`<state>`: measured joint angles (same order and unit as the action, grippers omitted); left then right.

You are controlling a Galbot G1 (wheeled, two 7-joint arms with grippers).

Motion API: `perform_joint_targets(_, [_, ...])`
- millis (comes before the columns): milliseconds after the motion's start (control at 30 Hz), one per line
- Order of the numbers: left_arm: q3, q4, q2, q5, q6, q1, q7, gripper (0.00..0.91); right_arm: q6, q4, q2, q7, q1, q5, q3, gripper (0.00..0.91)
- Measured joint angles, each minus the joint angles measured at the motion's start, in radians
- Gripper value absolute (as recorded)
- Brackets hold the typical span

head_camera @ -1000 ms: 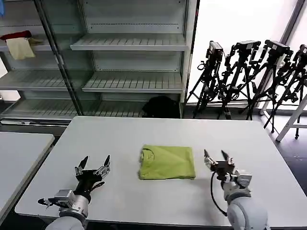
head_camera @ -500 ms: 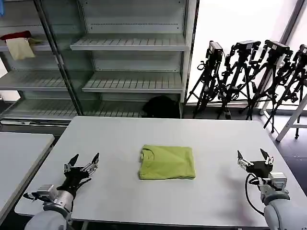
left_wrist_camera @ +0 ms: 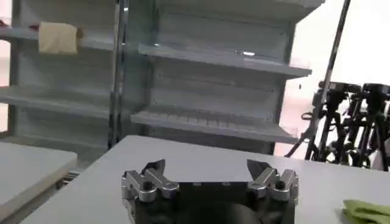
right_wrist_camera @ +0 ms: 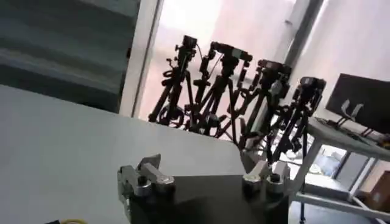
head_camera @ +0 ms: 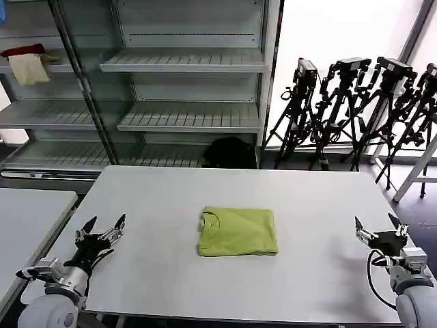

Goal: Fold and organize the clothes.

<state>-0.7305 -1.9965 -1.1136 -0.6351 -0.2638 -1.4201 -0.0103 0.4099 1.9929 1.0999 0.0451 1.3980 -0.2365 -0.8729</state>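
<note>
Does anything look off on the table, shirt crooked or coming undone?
Nothing stands out. The T-shirt lies folded in a neat, square packet mid-table. The left gripper and right gripper are open, well apart from it.

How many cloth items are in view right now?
3: the folded lime T-shirt mid-table, plus a red cloth and a cream cloth on the upper left shelf; others may be hidden.

Furniture: we see a grey table and metal shelving behind its far edge.
Window side: bright window, black tripods beneath.
</note>
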Motion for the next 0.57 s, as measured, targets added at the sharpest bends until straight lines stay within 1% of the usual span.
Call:
perform_joint_targets(200, [-0.007, 0.018, 0.021, 0.004, 0.023, -0.003, -0.001, 0.907, -0.005, -0.003, -0.004, 0.010, 0.001, -0.013, -0.004, 0.907])
perform_joint_targets(567, [-0.015, 0.022, 0.025, 0.040, 0.040, -0.010, -0.010, 0.907, -0.010, 0.003, 0.000, 0.022, 0.005, -0.043, -0.010, 0.907])
